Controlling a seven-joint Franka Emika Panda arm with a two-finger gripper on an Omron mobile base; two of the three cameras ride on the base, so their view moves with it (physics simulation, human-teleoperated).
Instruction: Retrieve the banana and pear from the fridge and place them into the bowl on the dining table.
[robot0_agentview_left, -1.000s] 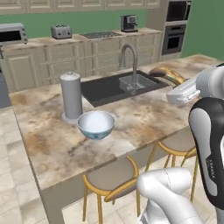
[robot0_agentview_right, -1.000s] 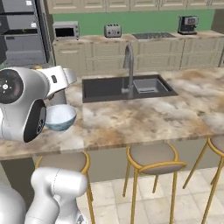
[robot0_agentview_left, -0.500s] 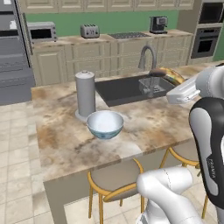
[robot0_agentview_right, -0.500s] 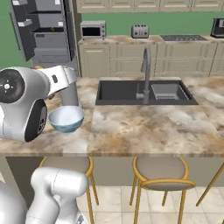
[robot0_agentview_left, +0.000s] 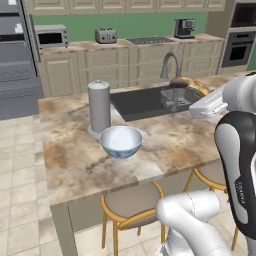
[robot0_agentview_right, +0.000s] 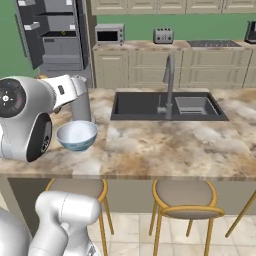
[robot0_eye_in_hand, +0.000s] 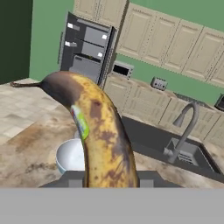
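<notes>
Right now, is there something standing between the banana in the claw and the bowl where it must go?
Nothing visible blocks it. The claw holds the banana above the dining table; the bowl sits open beyond it. The steel canister stands behind the bowl, out of the way.

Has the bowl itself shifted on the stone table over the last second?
No. The bowl sits beside the steel canister as before; only the camera moved with the base.

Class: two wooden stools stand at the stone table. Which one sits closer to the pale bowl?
The left stool, tucked almost beneath the pale blue-white bowl; the other stool stands below the sink.
</notes>
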